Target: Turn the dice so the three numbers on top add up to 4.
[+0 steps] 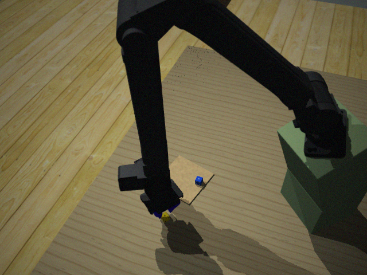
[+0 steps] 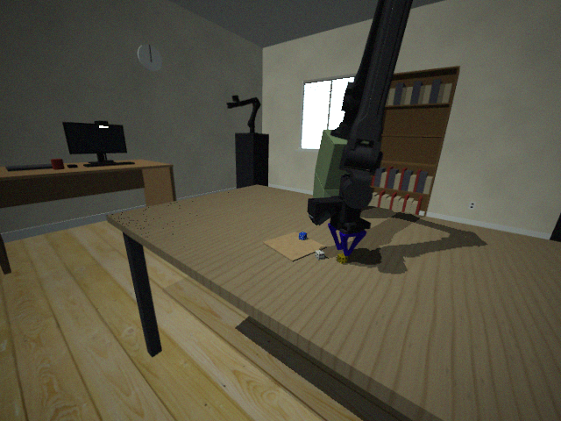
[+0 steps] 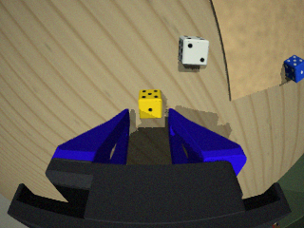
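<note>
The yellow die (image 3: 150, 103) lies on the bare table, off the mat; it also shows in the top view (image 1: 165, 217) and the exterior view (image 2: 342, 259). My gripper (image 3: 148, 115) points down over it, with its blue fingers partly open on either side of the die and a small gap on each side. The white die (image 3: 194, 51) (image 2: 319, 254) lies on the table just beside the mat's edge; the arm hides it in the top view. The blue die (image 1: 198, 180) sits on the tan mat (image 1: 189, 177), which lies flat.
A green block (image 1: 323, 177) carries the arm's base at the right of the table. The table's near-left edge (image 1: 97, 177) runs close to the mat and the gripper.
</note>
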`<move>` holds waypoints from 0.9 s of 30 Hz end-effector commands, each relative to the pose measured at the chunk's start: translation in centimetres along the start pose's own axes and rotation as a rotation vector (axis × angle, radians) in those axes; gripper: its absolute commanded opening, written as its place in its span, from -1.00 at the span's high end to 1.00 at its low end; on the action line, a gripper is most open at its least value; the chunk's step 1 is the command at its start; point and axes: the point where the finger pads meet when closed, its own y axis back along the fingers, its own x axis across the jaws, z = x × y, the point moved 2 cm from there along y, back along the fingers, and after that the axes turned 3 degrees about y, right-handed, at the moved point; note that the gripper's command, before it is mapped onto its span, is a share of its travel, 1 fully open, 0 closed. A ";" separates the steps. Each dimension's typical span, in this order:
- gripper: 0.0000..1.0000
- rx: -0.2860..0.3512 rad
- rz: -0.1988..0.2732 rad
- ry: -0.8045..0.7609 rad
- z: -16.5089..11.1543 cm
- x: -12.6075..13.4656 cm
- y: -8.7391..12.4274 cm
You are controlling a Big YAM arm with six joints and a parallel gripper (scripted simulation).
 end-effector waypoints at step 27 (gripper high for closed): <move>0.32 -0.011 0.014 -0.003 -0.2 0.5 0.2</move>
